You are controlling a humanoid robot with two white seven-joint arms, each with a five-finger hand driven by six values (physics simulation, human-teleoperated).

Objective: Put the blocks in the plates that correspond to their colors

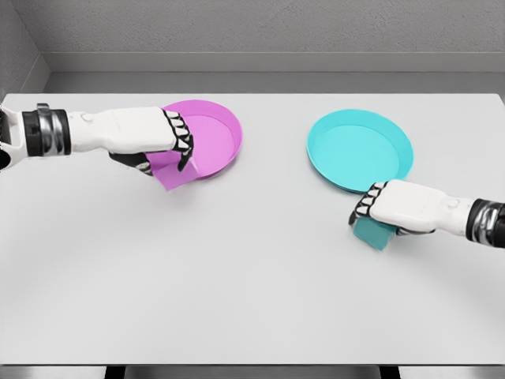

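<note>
The pink block (170,170) sits in the curled fingers of the left hand (162,142), at the pink plate's (225,118) eight o'clock rim; the teal block (372,231) is gripped under the right hand (387,209), just off the teal plate's (359,146) five o'clock edge; both carries look nearly done; next, each hand likely needs to clear the rim, move inward and release; the table (252,300) lies bare toward six o'clock.

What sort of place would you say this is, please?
Probably a simulated tabletop test cell: a plain white table against bare grey walls, holding only a pink plate and a cyan plate.
</note>
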